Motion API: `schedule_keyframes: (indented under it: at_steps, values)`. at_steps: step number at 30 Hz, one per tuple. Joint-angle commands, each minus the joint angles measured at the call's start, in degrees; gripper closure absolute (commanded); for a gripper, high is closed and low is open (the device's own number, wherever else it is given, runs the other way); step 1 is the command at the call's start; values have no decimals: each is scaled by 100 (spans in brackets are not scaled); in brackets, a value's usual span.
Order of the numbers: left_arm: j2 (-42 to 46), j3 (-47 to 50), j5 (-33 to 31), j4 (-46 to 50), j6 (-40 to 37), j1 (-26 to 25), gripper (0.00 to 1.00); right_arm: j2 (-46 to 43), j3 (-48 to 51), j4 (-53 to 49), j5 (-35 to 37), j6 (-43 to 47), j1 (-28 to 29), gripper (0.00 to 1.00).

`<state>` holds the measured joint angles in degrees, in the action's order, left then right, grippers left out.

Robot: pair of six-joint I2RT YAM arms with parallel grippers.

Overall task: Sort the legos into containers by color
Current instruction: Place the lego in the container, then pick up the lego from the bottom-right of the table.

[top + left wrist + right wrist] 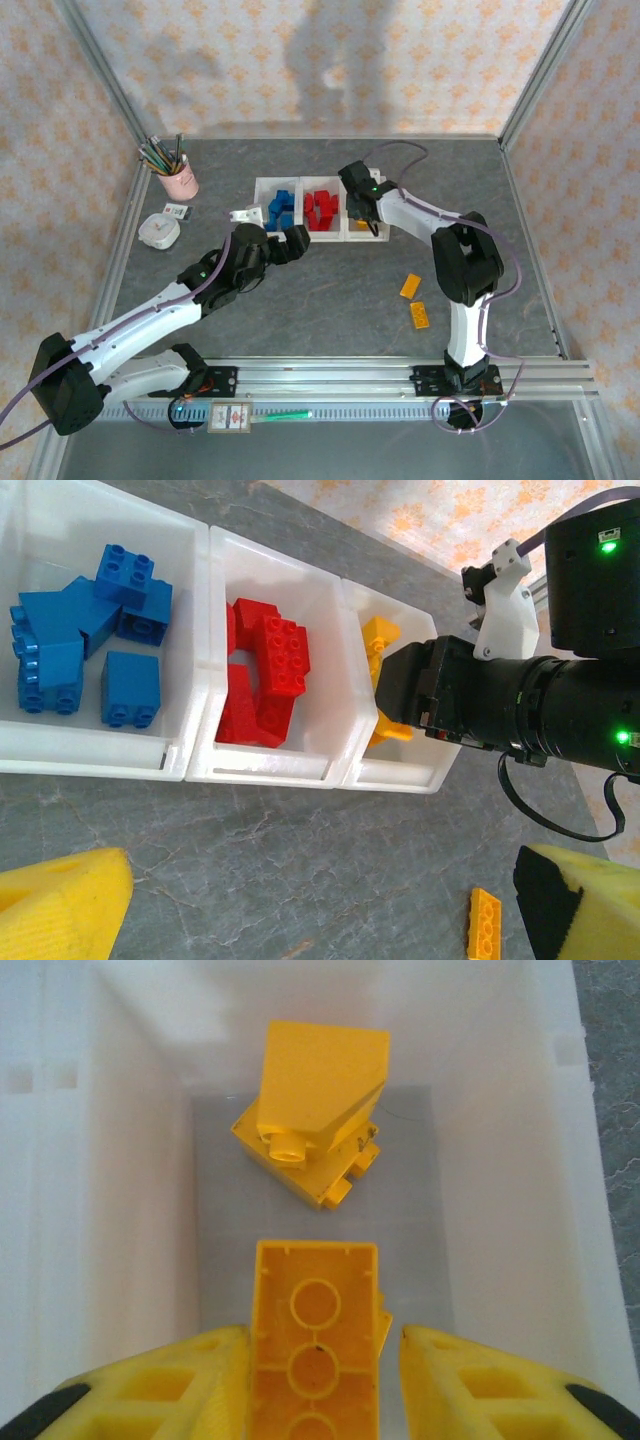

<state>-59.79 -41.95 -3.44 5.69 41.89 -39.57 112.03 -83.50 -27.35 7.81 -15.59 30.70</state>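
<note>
The containers (303, 182) stand in a row at mid-table: blue legos (85, 640) in the left bin, red legos (265, 670) in the middle, yellow ones (380, 645) in the right. My right gripper (325, 1380) reaches down into the right bin (120, 1160). A yellow brick (315, 1340), hollow side up, stands between its fingers. The left finger (180, 1390) touches the brick, while a gap separates it from the right finger (480, 1380). A yellow wedge brick (315, 1110) lies deeper in the bin. My left gripper (320, 910) hangs wide open in front of the bins, holding nothing.
Two flat yellow legos (410, 286) (421, 315) lie on the grey table right of centre, one being the plate (484, 923) seen from the left wrist. A pink pencil cup (178, 180) and a white round device (160, 229) sit at the far left.
</note>
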Motion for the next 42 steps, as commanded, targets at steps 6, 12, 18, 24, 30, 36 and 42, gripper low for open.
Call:
schedule_keyframes:
  at_steps: [6,12,18,24,30,36,42]
  values:
    - [-39,-173,28,-42,-111,64,1,-481,-113,31,-77,61,-2,57]
    - [-89,-284,87,23,-72,64,1,-1155,216,11,-167,6,-2,57]
    - [-140,-353,380,-26,-19,50,1,-2121,1116,-30,96,-199,-10,52]
    - [-251,-297,332,-158,130,-221,1,-3209,2172,-415,533,-709,-13,45]
    - [-601,-191,333,-465,273,-604,1,-4063,3330,-798,905,-1397,-11,30]
    - [-971,-174,491,-745,372,-801,1,-4277,4382,-631,516,-2010,-6,23]
    - [-1065,-167,487,-784,390,-851,1,-4055,5002,-88,2,-2479,90,22]
